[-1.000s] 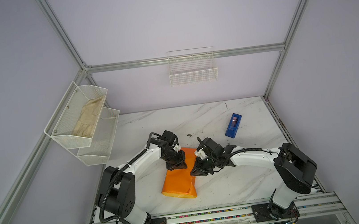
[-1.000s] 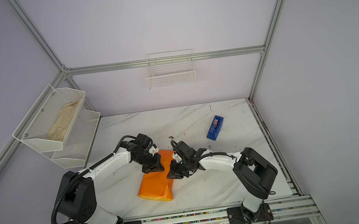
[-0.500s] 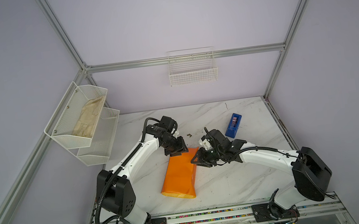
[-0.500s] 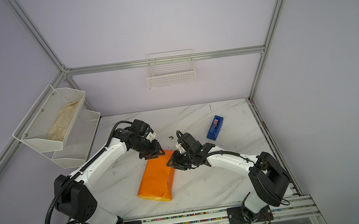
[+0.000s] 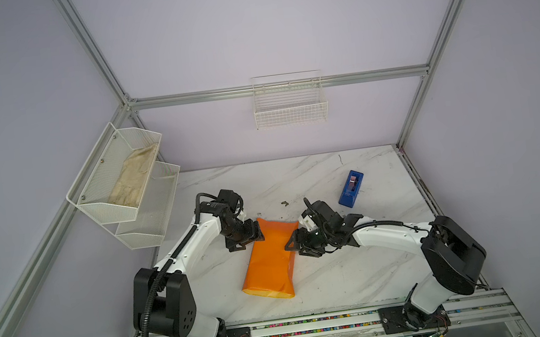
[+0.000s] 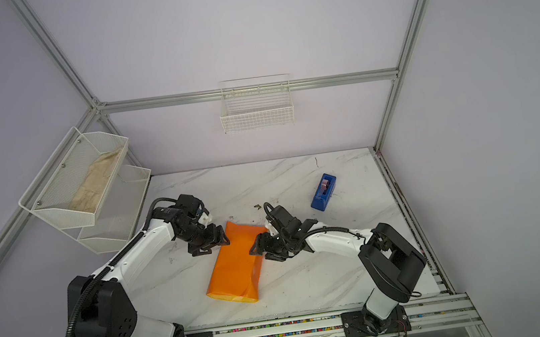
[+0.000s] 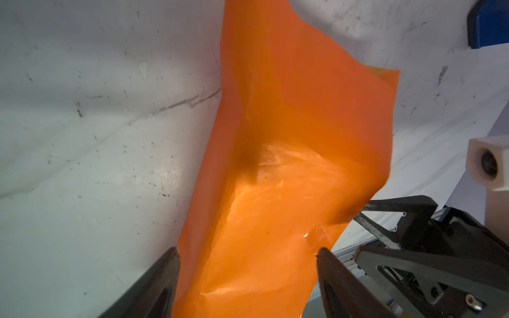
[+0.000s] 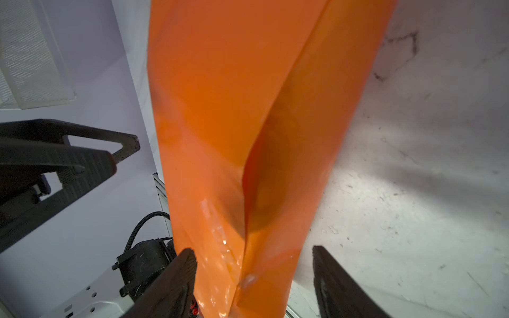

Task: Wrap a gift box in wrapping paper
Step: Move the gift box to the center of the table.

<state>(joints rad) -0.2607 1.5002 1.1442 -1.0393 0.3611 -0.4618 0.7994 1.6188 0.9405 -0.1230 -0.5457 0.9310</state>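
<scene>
**Operator:** Where is the wrapping paper [image 5: 267,260] lying?

**Technician:** It is lying near the middle of the counter [image 5: 344,272], folded into a long, loose orange sleeve with its glossy side outward.

**Operator:** How is the left tool [image 5: 251,241] standing?

**Technician:** It is sitting at the sleeve's far left corner with its jaws spread wide, gripping nothing. In the left wrist view the paper is running between its fingers [image 7: 162,275].

**Operator:** And the right tool [image 5: 296,248]?

**Technician:** It is facing the opposite edge, jaws likewise wide, clamping nothing.

**Operator:** Anything beyond?

**Technician:** A blue tape dispenser [image 5: 351,188] is sitting well apart, toward the counter's far right.
</scene>
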